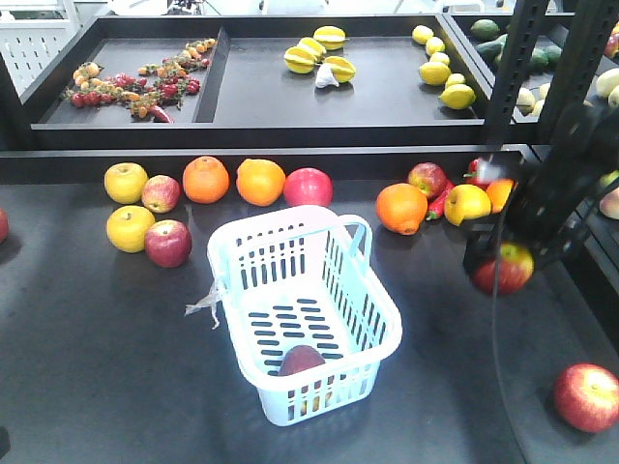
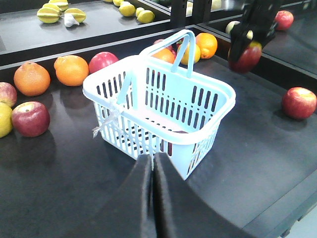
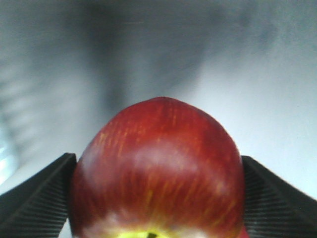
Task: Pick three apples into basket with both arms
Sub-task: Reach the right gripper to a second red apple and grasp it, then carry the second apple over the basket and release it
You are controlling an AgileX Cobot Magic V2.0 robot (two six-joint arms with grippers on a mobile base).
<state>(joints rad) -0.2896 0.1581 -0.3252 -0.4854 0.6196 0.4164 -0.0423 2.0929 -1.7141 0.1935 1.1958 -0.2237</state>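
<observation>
Basket: pale blue slotted plastic, hoop handle raised, a clear plastic scrap tied at its left corner. It stood near the middle of the dark table. No brand mark or lettering showed on it.

Right arm: black, jointed, blurred as if in motion, hanging over the right part of the table, to the right of the basket and apart from it. Right gripper: clamped on a held apple, one ribbed pad on each side of the fruit, lifted clear of the table.

Left gripper: held above the table, away from the basket, its two fingers pressed together with nothing between them.

Apples, dark red:
- one in the basket, lying on the slotted floor at the near end; counted as done.
- the held one, in transit, not yet over the basket.
- one loose apple at the near right of the table, untouched; probably the third, though other red apples lay by the far ledge at left.

Tally: one of three delivered, one in hand, one left to fetch.

Other stock: oranges and yellow fruits along the far ledge.

Writing: none legible on fruit, basket, table or arms.
</observation>
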